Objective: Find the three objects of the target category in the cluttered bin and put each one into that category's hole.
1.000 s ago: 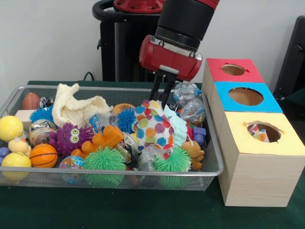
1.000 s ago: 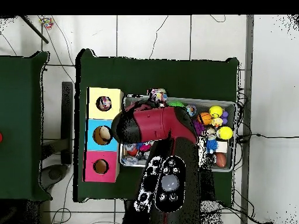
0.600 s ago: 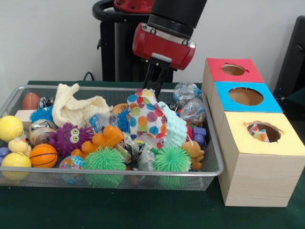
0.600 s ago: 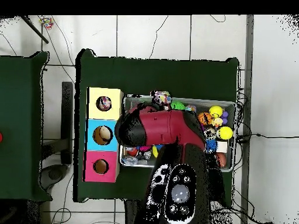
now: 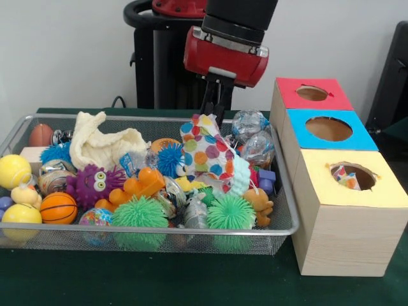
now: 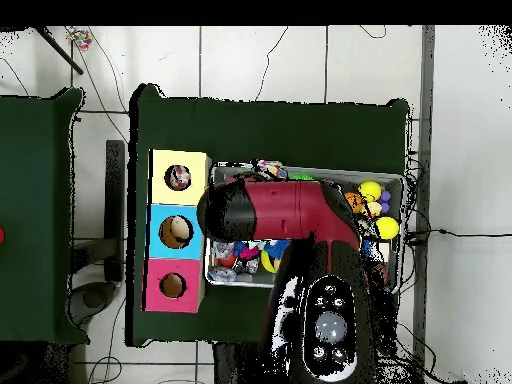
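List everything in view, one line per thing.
bin: one, wire mesh, on the green table.
polka-dot cloth: one, white with coloured dots, hanging from the gripper above the bin's right half.
boxes: three, red, blue, yellow, in a row beside the bin, each with a hole on top.
spiky balls: two green at the bin's near edge, two blue farther back.
purple monster: one, left of middle.
cream cloth: one, back left.
basketball: one, orange, near left.
yellow balls: two, far left.
table: one, green cover.
gripper: one, red with black fingers, shut on the cloth's top.
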`<state>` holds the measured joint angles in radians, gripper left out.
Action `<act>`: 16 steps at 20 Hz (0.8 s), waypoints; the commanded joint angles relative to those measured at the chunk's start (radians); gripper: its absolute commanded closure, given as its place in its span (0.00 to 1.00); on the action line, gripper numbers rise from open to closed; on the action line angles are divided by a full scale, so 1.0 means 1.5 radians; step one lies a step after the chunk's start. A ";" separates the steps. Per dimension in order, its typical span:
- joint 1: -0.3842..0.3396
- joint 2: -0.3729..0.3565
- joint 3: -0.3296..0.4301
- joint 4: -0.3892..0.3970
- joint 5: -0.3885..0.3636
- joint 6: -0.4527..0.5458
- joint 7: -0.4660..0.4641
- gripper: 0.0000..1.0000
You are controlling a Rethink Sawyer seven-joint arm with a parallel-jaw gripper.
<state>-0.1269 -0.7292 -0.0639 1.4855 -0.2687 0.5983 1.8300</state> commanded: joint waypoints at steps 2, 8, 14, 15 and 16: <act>-0.044 0.006 0.134 0.062 0.043 0.095 -0.078 1.00; -0.063 0.006 0.167 0.067 0.042 0.099 -0.078 1.00; -0.051 0.006 0.165 0.070 0.029 0.083 -0.038 1.00; -0.047 0.005 0.164 0.072 0.031 0.081 -0.029 1.00; -0.043 0.003 0.162 0.077 0.033 0.078 -0.018 1.00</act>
<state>-0.1915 -0.7312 0.0849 1.5014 -0.2342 0.6249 1.8300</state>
